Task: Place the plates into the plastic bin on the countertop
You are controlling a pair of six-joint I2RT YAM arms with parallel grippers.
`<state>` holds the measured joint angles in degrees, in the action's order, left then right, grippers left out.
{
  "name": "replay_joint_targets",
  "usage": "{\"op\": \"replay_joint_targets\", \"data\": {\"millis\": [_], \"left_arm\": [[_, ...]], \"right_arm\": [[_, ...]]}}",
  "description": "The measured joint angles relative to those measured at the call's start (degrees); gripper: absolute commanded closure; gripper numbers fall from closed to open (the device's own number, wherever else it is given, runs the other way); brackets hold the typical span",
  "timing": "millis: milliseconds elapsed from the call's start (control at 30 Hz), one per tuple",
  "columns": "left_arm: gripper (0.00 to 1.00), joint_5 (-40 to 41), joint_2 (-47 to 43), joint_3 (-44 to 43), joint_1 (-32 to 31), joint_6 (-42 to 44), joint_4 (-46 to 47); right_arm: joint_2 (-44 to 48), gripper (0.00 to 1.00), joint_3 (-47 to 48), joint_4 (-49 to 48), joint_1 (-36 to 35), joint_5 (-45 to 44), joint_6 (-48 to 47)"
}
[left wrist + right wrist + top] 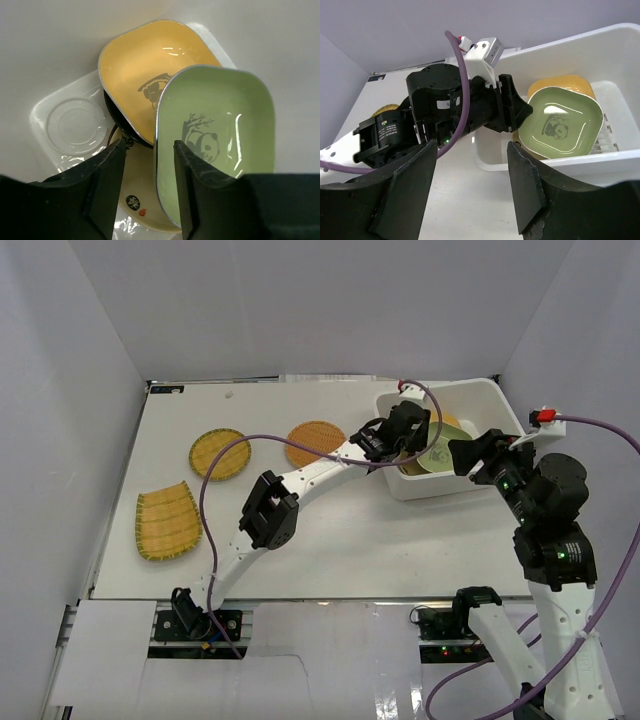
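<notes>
Plain grey walls [300,300] close in the white bench [340,550] on its left, far and right sides. Its top is flat, matt and evenly lit, and the two arm bases sit on a rail along the near edge.

At the far right corner stands the bin [455,390], white with a flared rim; the right wrist view shows slots [605,140] in its base. Inside it the plates lie piled. The green plate [437,455] is on top, tilted, overlapping the yellow plate [452,423] toward the far wall. From the left wrist a dark plate [122,125] shows under the yellow one. A cream plate [142,175] with a small dark mark lies under those, and the bin's pale floor shows beneath them all.

Three more plates lie flat on the open bench, none touching another. The ribbed plate [168,521] is near the left edge, the round yellow plate [219,454] is farther back, and the orange plate [315,443] is near the middle of the far half. A purple cable [275,438] arcs above the last two.

The left hand [418,445] reaches over the bin's left wall onto the pile. Its fingers [107,190] stand apart; the green plate's rim runs between them, close by one finger with a clear gap at the other. The right hand [460,453] hangs over the bin's near wall by the right edge, fingers wide apart, nothing between them.
</notes>
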<state>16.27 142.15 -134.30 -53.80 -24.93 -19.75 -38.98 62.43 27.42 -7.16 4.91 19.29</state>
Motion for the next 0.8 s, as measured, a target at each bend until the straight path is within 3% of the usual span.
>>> {"op": "replay_joint_targets", "data": {"millis": [33, 233, 433, 600, 700, 800], "left_arm": [[0.33, 0.11, -0.02, 0.02, 0.11, -0.02, 0.04], [0.05, -1.20, -1.95, 0.90, 0.52, -0.11, 3.69], [0.02, -2.95, -16.00, 13.51, 1.51, 1.27, 7.45], [0.02, -7.32, -39.78, 34.16, 8.28, -0.92, 11.32], [0.02, -8.85, -55.52, 47.71, 16.48, -2.99, 13.46], [0.02, -7.30, -69.18, 60.83, 22.58, -3.80, 13.05]], "right_arm": [[0.66, 0.35, 0.00, -0.07, 0.00, 0.02, 0.04], [1.22, 0.34, -0.13, -0.09, 0.00, 1.33, 0.00], [-0.92, 0.28, -1.68, -0.72, 0.00, 6.54, 0.20], [-4.83, 0.24, -5.16, -4.39, -1.44, 12.37, 2.01], [-8.46, 0.22, -6.34, -6.19, -7.17, 12.24, 3.17], [-12.46, 0.22, -6.40, -8.57, -19.15, 7.04, 3.96]]}}
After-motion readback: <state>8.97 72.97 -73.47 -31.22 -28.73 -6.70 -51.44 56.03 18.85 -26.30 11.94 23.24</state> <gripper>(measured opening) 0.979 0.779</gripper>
